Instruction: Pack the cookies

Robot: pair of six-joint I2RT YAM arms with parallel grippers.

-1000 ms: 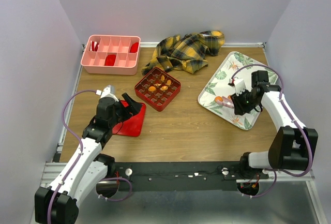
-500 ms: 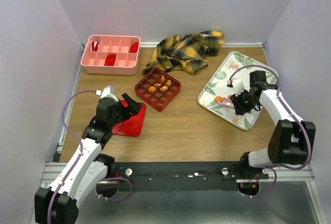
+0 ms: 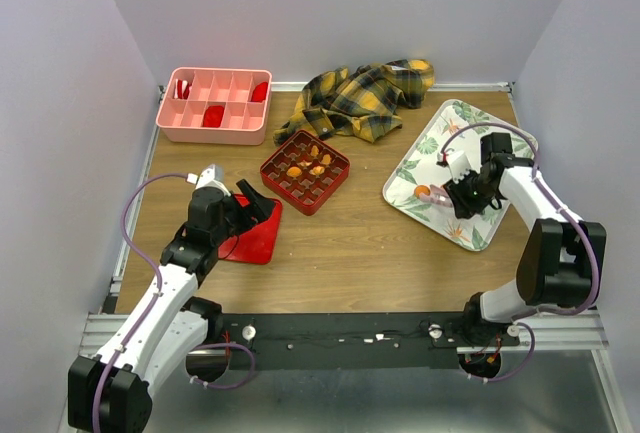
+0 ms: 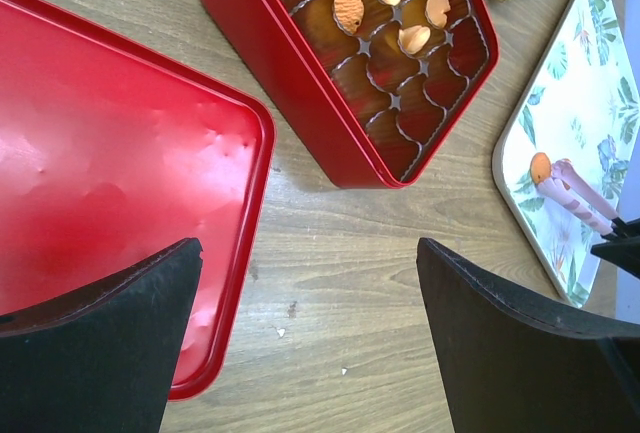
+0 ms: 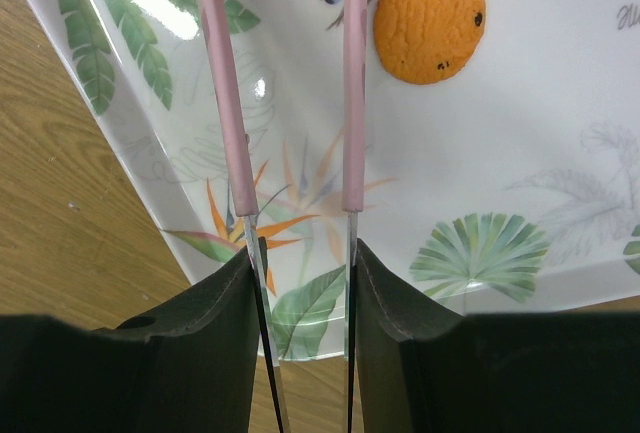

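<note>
Several orange cookies lie in cells of the red gridded box, also seen in the left wrist view. On the leaf-print tray my right gripper is shut on pink tongs. The tong tips straddle a cookie at the tray's left edge. Just right of the tongs lies another cookie. My left gripper hangs open over the table beside the red lid, holding nothing.
A pink divided bin with dark-red pieces stands at the back left. A crumpled yellow plaid cloth lies behind the red box. Walls close in the table on three sides.
My right gripper with the tongs has shifted slightly toward the far left over the tray. The left arm has not moved.
</note>
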